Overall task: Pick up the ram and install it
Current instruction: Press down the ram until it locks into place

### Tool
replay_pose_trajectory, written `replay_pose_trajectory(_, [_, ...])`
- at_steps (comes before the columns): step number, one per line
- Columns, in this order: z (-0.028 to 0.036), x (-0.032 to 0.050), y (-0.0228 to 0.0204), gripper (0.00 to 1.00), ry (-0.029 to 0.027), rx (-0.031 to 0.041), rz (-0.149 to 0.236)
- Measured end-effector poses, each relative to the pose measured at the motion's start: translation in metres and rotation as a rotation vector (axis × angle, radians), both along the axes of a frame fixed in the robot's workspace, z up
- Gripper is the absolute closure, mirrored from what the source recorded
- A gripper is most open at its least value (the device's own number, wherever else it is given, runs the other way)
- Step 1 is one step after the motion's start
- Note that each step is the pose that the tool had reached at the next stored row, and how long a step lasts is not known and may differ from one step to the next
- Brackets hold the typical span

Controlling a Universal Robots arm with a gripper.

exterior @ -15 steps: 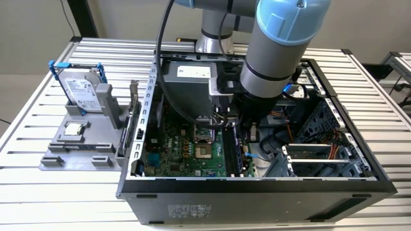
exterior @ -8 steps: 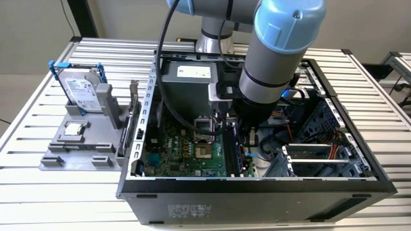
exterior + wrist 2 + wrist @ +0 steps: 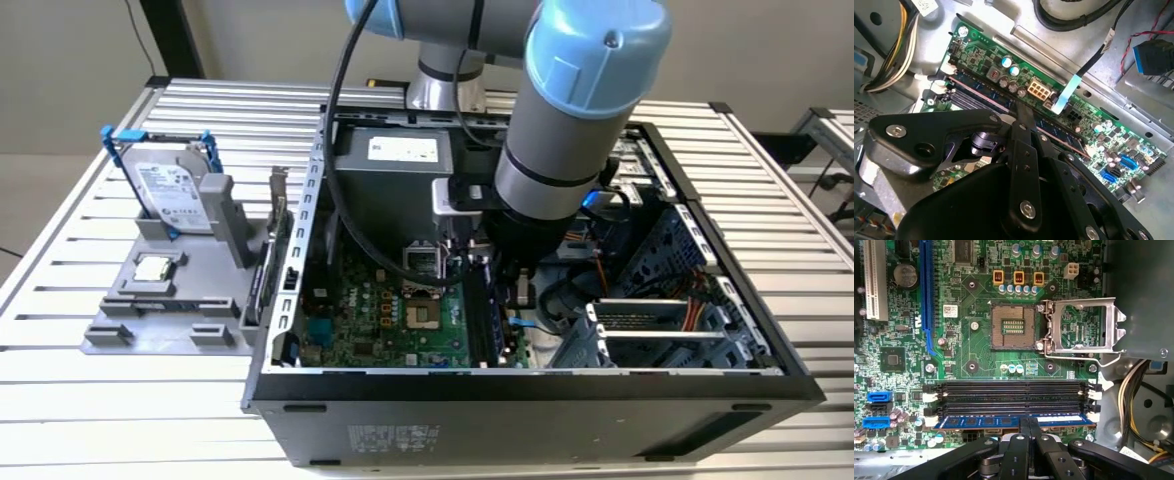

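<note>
The ram (image 3: pixel 989 421), a bluish stick, stands on edge in the memory slot nearest my gripper, alongside three empty black slots (image 3: pixel 1009 395). In the second wrist view the ram (image 3: pixel 979 89) runs along the edge of the green motherboard (image 3: pixel 1104 145). My gripper (image 3: pixel 1029 426) is down on the ram's middle, its two black fingers close together on the stick's top edge. The exterior view shows the gripper (image 3: pixel 505 275) deep inside the open computer case (image 3: pixel 534 385), over the motherboard's right-hand side in that view.
The open processor socket (image 3: pixel 1014 327) with its raised metal latch (image 3: pixel 1084 325) lies beyond the slots. Cables (image 3: pixel 899 45) and a blue ribbon (image 3: pixel 1064 95) hang near the board. Outside the case, a grey holder (image 3: pixel 167 310) carries a hard drive (image 3: pixel 174 195) and a processor chip (image 3: pixel 156 268).
</note>
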State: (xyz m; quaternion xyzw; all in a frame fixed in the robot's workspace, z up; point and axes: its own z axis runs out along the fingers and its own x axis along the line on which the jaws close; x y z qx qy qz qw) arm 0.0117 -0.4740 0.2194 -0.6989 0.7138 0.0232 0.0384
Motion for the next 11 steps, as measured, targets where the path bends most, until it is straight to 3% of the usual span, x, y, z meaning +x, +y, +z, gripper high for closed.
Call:
replay_pose_trajectory(4, [-0.0008, 0.0001, 0.0001, 1.0, 0.0004, -0.0015, 0.0])
replay_pose_trajectory(6, [0.0052, 0.0001, 0.0006, 1.0, -0.0007, 0.0021, 0.0])
replay_pose_trajectory(9, [0.0125, 0.0, 0.0002, 1.0, 0.0, 0.0001, 0.0])
replay_pose_trajectory(11, [0.0215, 0.0, 0.0002, 1.0, 0.0, 0.0, 0.0])
